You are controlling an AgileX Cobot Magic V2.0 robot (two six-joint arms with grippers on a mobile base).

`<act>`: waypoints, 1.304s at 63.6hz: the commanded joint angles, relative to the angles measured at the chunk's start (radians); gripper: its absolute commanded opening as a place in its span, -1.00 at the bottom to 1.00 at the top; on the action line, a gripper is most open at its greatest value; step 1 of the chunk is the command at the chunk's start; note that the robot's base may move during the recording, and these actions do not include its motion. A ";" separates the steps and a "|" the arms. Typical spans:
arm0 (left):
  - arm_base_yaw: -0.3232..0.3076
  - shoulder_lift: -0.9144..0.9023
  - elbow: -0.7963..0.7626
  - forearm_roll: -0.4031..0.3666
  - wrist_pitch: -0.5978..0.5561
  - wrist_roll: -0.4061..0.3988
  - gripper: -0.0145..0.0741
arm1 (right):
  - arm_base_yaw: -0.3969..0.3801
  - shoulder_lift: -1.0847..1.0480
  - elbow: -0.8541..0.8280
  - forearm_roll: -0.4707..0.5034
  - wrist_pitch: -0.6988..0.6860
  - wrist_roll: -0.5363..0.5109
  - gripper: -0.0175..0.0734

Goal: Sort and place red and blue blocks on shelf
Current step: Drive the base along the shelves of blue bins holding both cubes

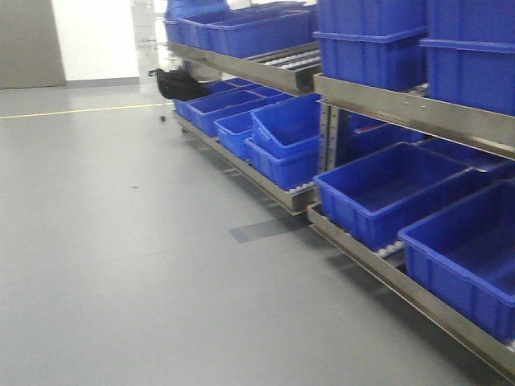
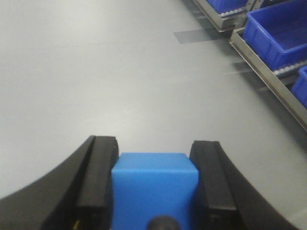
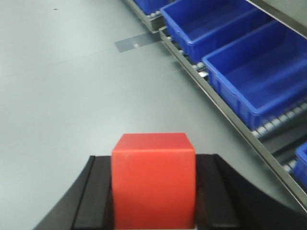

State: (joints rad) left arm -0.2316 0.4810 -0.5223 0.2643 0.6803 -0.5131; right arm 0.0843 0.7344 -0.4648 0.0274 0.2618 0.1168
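The blue block (image 2: pixel 154 189) sits between the black fingers (image 2: pixel 98 177) of my left gripper (image 2: pixel 154 160), which is shut on it high over the grey floor. In the right wrist view the red block (image 3: pixel 153 179) is clamped by my right gripper (image 3: pixel 153 163), its top poking past the pads (image 3: pixel 218 191). The shelf (image 1: pixel 386 108) runs along the right side in the front view, its steel rails (image 1: pixel 418 112) and lower tier (image 3: pixel 225 115) carrying large blue bins. Neither gripper shows in the front view.
Large blue bins (image 1: pixel 386 189) fill both shelf tiers. A grey patch (image 1: pixel 257 232) marks the floor by the shelf. A black bag (image 1: pixel 181 83) lies far back. A yellow line (image 1: pixel 80 111) crosses the floor.
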 commanded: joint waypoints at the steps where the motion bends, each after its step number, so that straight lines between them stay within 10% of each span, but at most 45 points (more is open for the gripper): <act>1: 0.002 0.006 -0.028 0.014 -0.069 -0.003 -0.39 | -0.006 -0.007 -0.028 -0.010 -0.078 -0.007 -0.49; 83: 0.002 0.006 -0.028 0.014 -0.069 -0.003 -0.39 | -0.006 -0.007 -0.028 -0.010 -0.078 -0.007 -0.49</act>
State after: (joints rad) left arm -0.2316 0.4810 -0.5223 0.2643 0.6803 -0.5131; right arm 0.0843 0.7344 -0.4648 0.0274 0.2618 0.1168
